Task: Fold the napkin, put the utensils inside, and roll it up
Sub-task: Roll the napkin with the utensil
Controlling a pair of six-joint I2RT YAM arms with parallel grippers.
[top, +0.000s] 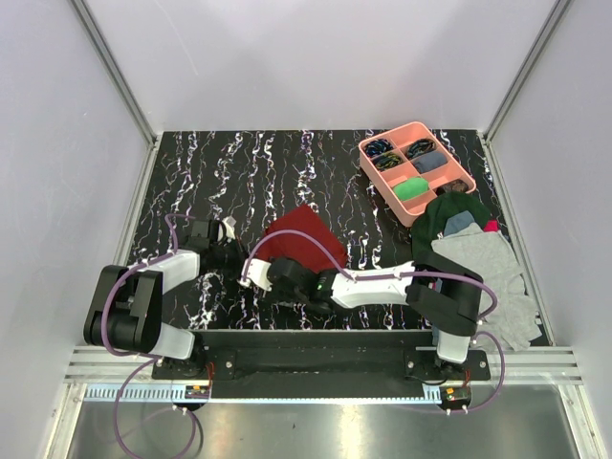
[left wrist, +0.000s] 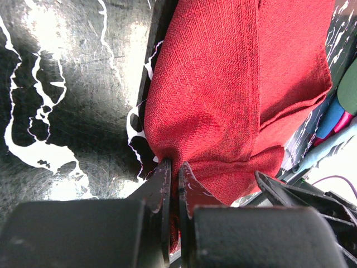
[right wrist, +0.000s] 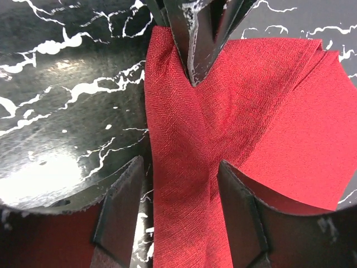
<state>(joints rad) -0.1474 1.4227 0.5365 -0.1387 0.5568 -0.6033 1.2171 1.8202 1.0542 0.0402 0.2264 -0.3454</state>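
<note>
Right wrist view: right gripper (right wrist: pixel 178 167) open, its fingers standing either side of a folded band of the napkin (right wrist: pixel 279 128) without gripping it. Left wrist view: left gripper (left wrist: pixel 174 170) closed, pinching a bunched edge of the napkin. Top view: napkin lies partly folded on the table (top: pixel 191 163) between both grippers; clothes pile (top: pixel 483 263) right, tray (top: pixel 417 170) beyond.

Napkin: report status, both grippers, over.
Left gripper shut on napkin edge. Right gripper open, straddling folded band. Utensils not in sight. Clothes pile off right, apart.
</note>
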